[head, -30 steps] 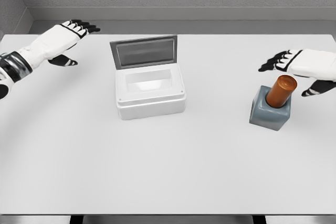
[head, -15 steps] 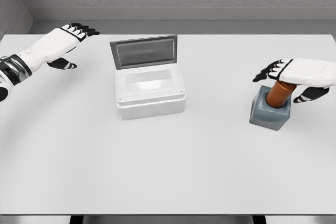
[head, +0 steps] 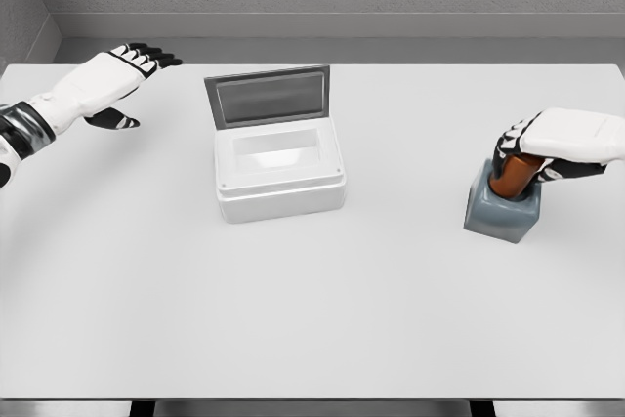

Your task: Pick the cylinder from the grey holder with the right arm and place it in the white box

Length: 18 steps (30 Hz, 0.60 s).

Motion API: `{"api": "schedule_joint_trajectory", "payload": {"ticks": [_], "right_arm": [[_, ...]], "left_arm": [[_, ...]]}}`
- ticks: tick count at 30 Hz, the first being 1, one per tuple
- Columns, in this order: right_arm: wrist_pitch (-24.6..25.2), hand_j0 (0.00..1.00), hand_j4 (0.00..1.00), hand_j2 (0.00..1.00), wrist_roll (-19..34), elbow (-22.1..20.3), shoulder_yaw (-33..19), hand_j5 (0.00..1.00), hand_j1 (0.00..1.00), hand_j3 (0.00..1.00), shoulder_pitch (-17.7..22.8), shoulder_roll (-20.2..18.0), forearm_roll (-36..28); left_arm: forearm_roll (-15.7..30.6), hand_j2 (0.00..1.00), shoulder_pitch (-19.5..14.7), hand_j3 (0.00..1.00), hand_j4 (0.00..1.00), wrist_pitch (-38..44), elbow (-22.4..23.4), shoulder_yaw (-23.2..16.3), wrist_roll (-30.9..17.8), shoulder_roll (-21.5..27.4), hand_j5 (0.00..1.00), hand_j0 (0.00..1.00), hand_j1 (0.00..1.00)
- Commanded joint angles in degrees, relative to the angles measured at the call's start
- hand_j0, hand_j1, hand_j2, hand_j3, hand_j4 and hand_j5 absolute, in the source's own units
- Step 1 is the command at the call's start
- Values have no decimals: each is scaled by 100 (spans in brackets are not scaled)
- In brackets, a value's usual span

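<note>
Grasp stage | right hand (head: pixel 547 144) curled around cylinder (head: pixel 511 177) | cylinder seated in grey holder (head: pixel 501 210), well right of open white box (head: pixel 278 175) | lift, carry, placement remained | left hand (head: pixel 103 80) spread, idle far left of the box

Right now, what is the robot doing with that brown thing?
The robot's right hand has its fingers curled around the brown cylinder, which stands in the grey holder on the right side of the white table. It has not lifted it out yet. The white box waits in the middle with its lid up. The left hand hangs open over the far left of the table, holding nothing.
</note>
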Motion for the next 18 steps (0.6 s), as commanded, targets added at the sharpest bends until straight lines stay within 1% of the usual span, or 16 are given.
{"api": "schedule_joint_trajectory", "payload": {"ticks": [1,4,6,9,11,13,15,16,18], "right_arm": [[5,43,43,43,3,-26,3,43,43,43,0,-6,-9],[5,43,43,43,3,-17,-6,43,43,43,-123,-6,-9],[5,42,42,42,3,-17,-15,42,42,42,-185,-6,-9],[5,41,41,41,3,-8,-32,41,41,41,-211,-6,-18],[7,41,41,41,3,-8,-41,41,41,41,-290,-6,-18],[7,41,41,41,3,-8,-41,41,41,41,-369,82,-9],[16,41,41,41,3,-8,-41,41,41,41,-431,143,-9],[16,41,41,41,3,9,-41,41,41,41,-466,240,-9],[25,41,41,41,3,18,-41,41,41,41,-519,328,44]], "left_arm": [[40,100,9,100,100,-1,-18,-1,4,12,100,100,100],[40,100,17,100,100,-1,-27,17,12,30,100,100,100],[49,100,44,100,100,-1,-264,52,4,284,100,100,100],[207,100,342,100,100,-1,-623,289,12,627,100,100,100],[453,100,791,100,100,-1,-1072,597,12,908,100,100,100],[524,100,1142,100,100,-1,-1266,904,12,1067,100,100,100],[576,100,1380,100,100,-1,-1336,1098,12,1172,100,100,100],[585,100,1450,100,100,-1,-1327,1177,12,1199,100,100,100],[603,100,1520,100,100,-1,-1266,1195,12,1234,100,100,100]]}}
